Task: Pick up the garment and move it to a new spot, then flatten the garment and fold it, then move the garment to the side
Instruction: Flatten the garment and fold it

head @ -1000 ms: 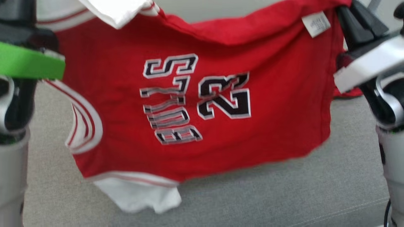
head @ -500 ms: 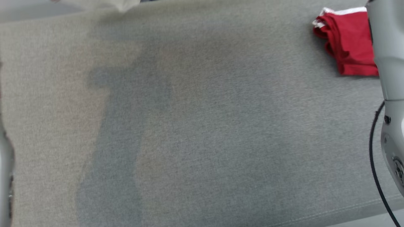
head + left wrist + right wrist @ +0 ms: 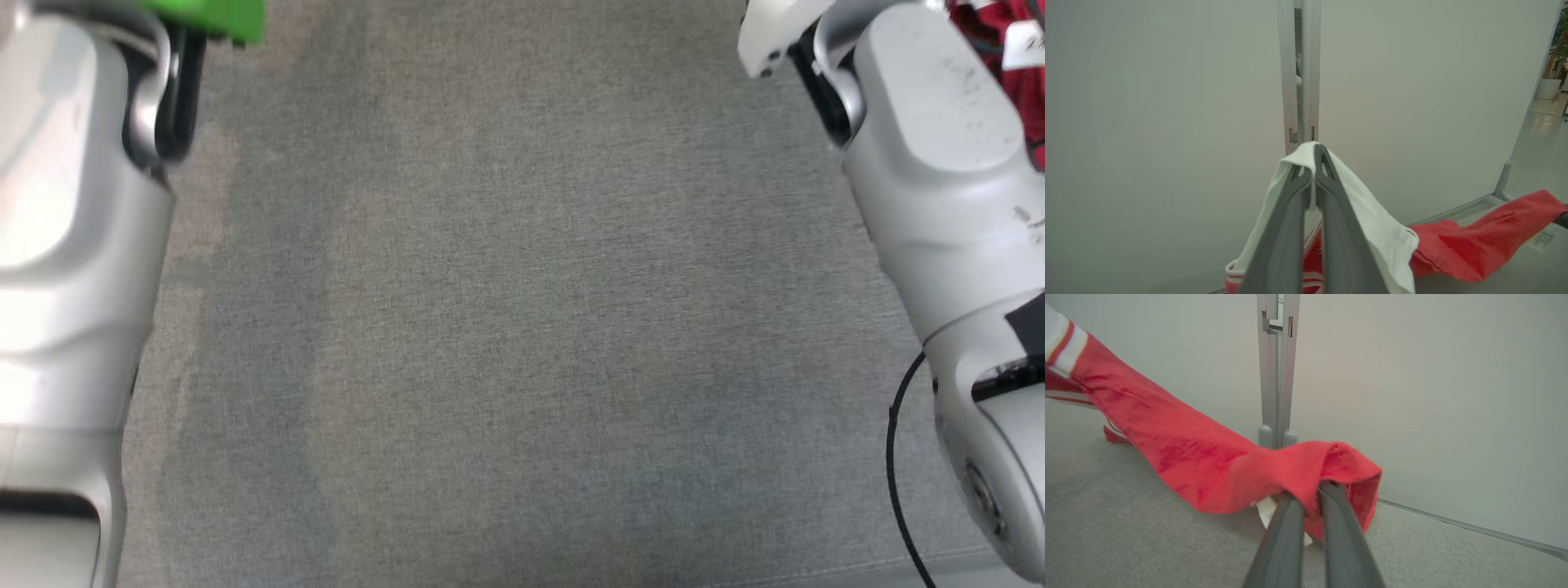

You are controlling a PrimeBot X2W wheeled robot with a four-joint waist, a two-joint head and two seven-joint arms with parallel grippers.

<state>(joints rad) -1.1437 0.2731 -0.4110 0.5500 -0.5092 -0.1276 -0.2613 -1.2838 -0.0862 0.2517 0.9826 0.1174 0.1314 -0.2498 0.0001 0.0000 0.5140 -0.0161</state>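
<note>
The garment is a red jersey with white trim, stretched in the air between my two grippers. In the left wrist view my left gripper [image 3: 1314,153] is shut on the garment's white trimmed part [image 3: 1372,228], and the red cloth [image 3: 1474,245] runs off to the right. In the right wrist view my right gripper [image 3: 1314,492] is shut on a red corner of the garment [image 3: 1208,457], which drapes over the fingertips; a white label hangs beneath. In the head view a scrap of red cloth shows behind the right forearm [image 3: 939,163].
The grey fabric surface [image 3: 522,327] spreads below, with my left forearm [image 3: 73,245] at its left side. A pale partition wall with a grey post [image 3: 1276,367] stands close ahead of both grippers. A black cable [image 3: 894,457] hangs by the right arm.
The head picture has shifted. The jersey that hung across it a second ago has left it, and both pale forearms now stand at its sides. Both grips stay shut.
</note>
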